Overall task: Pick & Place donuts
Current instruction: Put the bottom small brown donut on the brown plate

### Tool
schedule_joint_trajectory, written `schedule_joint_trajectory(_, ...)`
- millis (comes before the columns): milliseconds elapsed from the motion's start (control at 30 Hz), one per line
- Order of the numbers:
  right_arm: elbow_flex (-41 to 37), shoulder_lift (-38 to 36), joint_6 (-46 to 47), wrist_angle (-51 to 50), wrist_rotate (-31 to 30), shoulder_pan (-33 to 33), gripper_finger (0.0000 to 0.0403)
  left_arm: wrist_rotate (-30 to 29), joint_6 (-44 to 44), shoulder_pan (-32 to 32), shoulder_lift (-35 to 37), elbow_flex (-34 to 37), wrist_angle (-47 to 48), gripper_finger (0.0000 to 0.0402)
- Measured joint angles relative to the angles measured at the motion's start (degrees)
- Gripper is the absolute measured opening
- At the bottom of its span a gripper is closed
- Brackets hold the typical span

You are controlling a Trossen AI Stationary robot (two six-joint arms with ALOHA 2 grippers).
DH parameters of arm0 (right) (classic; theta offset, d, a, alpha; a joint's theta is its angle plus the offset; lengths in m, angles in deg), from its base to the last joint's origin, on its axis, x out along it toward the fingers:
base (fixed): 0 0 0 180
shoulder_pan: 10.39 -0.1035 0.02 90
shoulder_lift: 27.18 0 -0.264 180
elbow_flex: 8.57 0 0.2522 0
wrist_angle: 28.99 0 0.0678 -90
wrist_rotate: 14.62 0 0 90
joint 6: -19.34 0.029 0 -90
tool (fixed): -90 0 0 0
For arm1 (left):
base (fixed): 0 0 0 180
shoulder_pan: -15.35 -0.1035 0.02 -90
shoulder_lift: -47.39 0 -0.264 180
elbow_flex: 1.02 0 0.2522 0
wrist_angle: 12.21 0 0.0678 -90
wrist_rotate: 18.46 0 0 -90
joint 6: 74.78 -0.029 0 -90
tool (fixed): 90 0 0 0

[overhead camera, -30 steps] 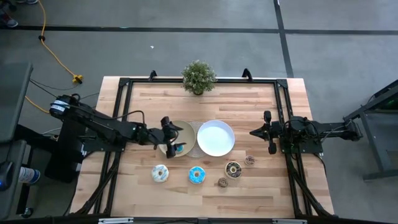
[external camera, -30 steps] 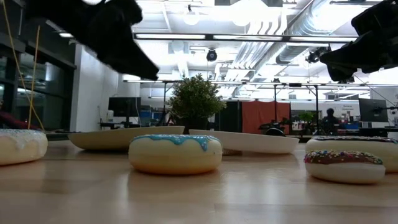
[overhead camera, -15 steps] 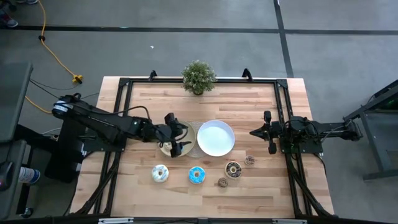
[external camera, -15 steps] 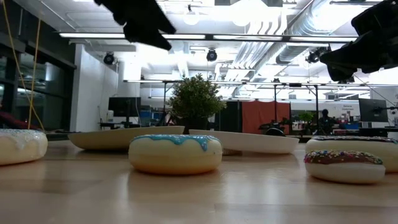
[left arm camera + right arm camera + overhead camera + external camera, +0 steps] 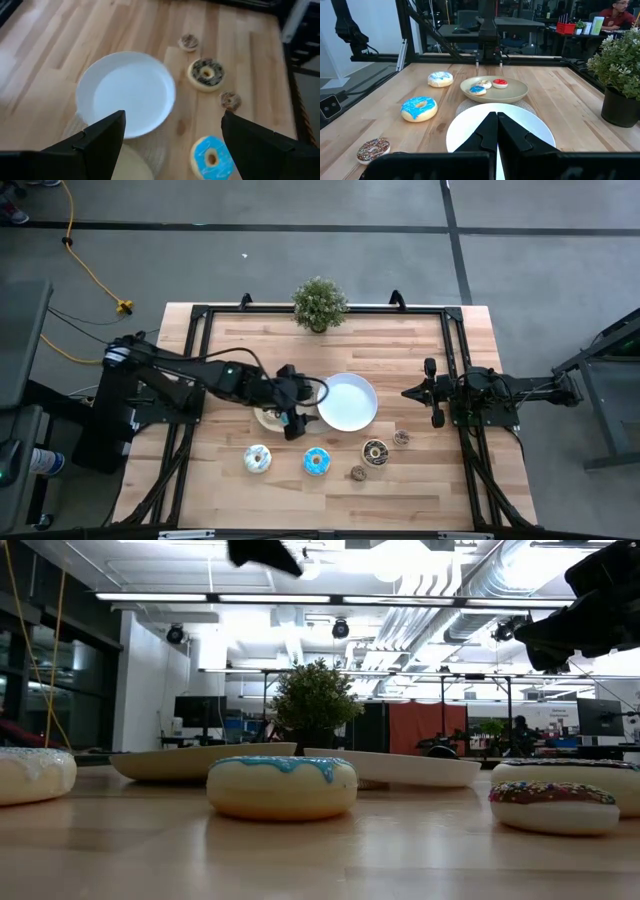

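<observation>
Reaching over the wooden table (image 5: 240, 350), the left gripper (image 5: 292, 412) hangs in the air above the near edge of the round beige plate (image 5: 515, 92), close to the seam where it meets the round white plate (image 5: 347, 402). Its two dark fingers (image 5: 97, 137) stand wide apart with nothing between them, and the left wrist view looks down past them onto the white plate and the donuts beyond.

On the beige plate lie three small iced rings: a red-iced small donut (image 5: 500, 83), a blue-iced small donut (image 5: 478, 90) and a pale small donut (image 5: 484, 84) touching the blue one.

Nearer the table's front edge, a large white-iced donut with sprinkles (image 5: 257, 459) sits left of a large blue-iced donut (image 5: 317, 462). Right of those are a large dark-iced sprinkled donut (image 5: 376, 450), a small brown donut (image 5: 358, 473) and another small brown donut (image 5: 402, 437).

A small green potted plant (image 5: 319, 305) stands at the table's far edge.

The right gripper (image 5: 431, 393) waits near the table's right side, its fingers pressed together and empty.
</observation>
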Motion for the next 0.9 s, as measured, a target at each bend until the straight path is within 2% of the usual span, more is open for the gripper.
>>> schedule_joint_trajectory(167,0.00,0.01,0.00,0.00,-0.01,0.02,0.0000,3.32,-3.05,0.80,-5.81,-8.43,3.11,0.0319)
schedule_joint_trajectory(267,0.00,0.02,-0.01,-0.11,0.00,0.02,0.0000,4.38,-6.67,2.11,-8.59,-10.65,2.94,0.0319)
schedule_joint_trajectory(633,0.02,0.09,-0.01,-0.02,0.00,-0.01,0.0001,7.84,-21.89,7.43,-16.33,-10.48,-15.77,0.0319)
schedule_joint_trajectory(767,0.02,0.04,0.00,0.00,0.00,-0.01,0.0000,9.25,-21.85,8.32,-18.69,-9.43,-21.00,0.0319)
schedule_joint_trajectory(900,0.02,0.04,0.00,0.00,0.00,0.00,0.0000,7.49,-19.51,9.24,-20.82,-9.42,-24.27,0.0319)
